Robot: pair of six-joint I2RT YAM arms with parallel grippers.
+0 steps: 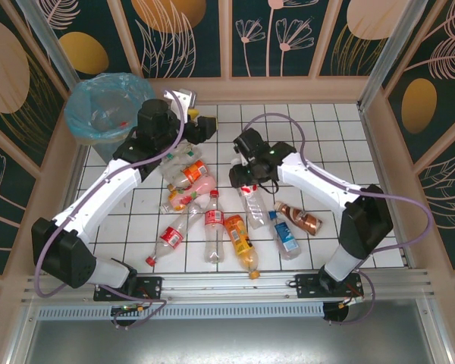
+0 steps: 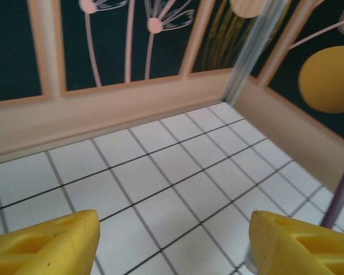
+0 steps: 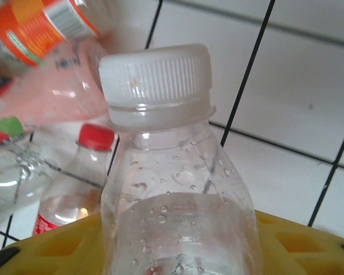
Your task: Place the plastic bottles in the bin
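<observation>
Several plastic bottles lie in a heap mid-table, among them an orange-labelled one (image 1: 191,173), a red-labelled one (image 1: 213,224), a blue-labelled one (image 1: 286,236) and a brown one (image 1: 299,218). My right gripper (image 1: 246,180) is above the heap's back edge. In the right wrist view its yellow fingers (image 3: 309,252) close on both sides of a clear white-capped bottle (image 3: 160,114). A red-capped bottle (image 3: 74,183) lies behind it. The bin (image 1: 106,106), grey with a blue bag, stands in the back left corner. My left gripper (image 1: 203,125) hovers right of the bin, open (image 2: 172,240) over bare tiles.
Low wooden walls (image 2: 103,109) ring the tiled table (image 1: 326,144). A metal post (image 2: 246,63) stands in the back right corner. A purple cable (image 2: 341,195) hangs at the right of the left wrist view. Bare tiles lie at the back and right.
</observation>
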